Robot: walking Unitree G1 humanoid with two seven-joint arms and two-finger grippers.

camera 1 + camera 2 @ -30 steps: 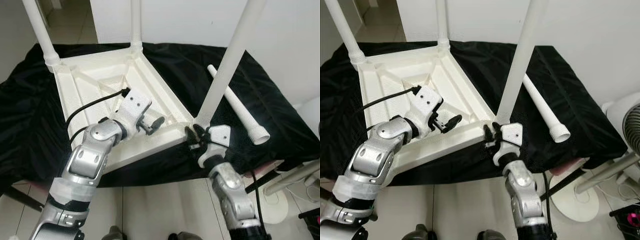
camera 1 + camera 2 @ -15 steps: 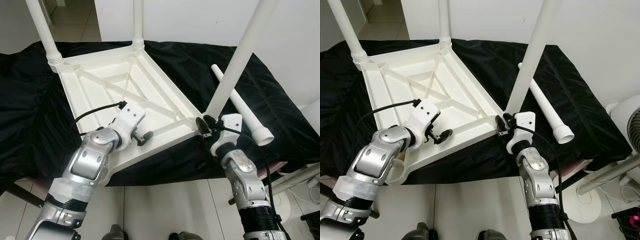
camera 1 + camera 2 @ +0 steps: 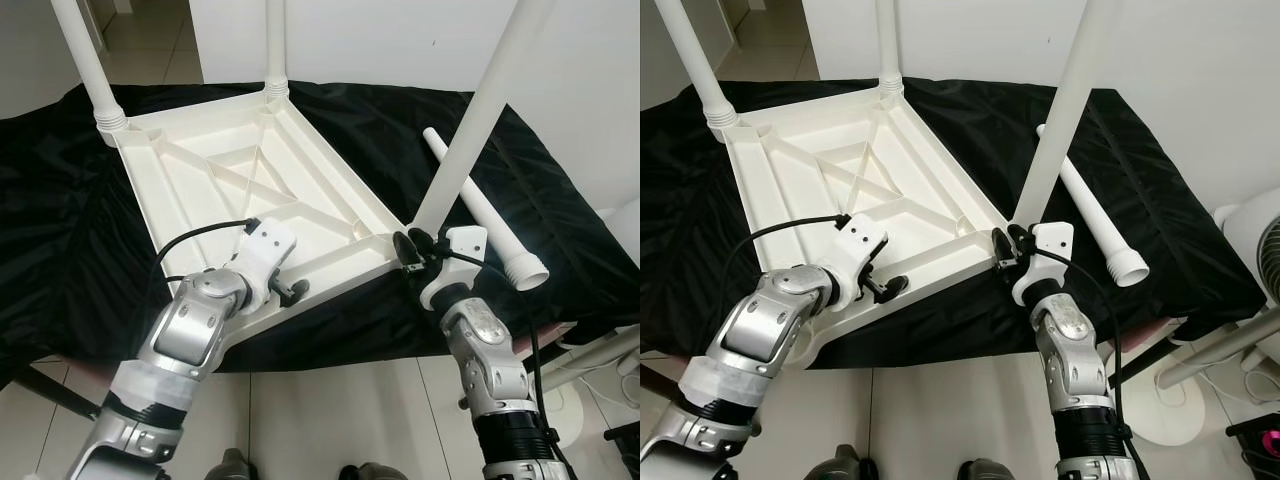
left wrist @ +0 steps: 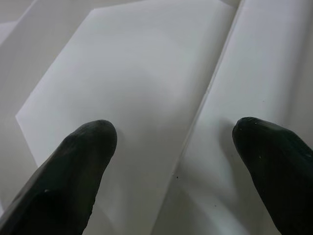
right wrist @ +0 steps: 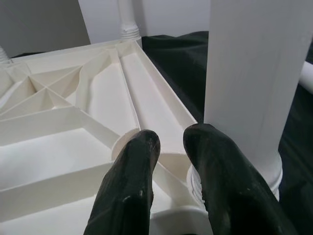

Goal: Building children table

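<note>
A white plastic children's table (image 3: 200,190) lies upside down on a black cloth (image 3: 60,250). Three legs stand up from it: far left (image 3: 90,70), far middle (image 3: 275,50) and near right (image 3: 480,110). A fourth, loose leg (image 3: 480,215) lies on the cloth to the right. My left gripper (image 3: 290,290) is at the table's near rim, open, with its fingertips (image 4: 88,147) apart over a white rib. My right gripper (image 3: 405,250) sits at the near right corner beside that leg's base, its fingers (image 5: 142,152) close together with nothing between them.
The cloth's front edge (image 3: 330,345) drops off to the tiled floor (image 3: 320,420) near my arms. A white fan (image 3: 1255,235) and a stand's base (image 3: 590,355) are at the lower right. A white wall (image 3: 380,40) rises behind the table.
My left gripper has come down toward the table by its near rim. The right gripper stays at the corner by the leg. The view has shifted a little.
</note>
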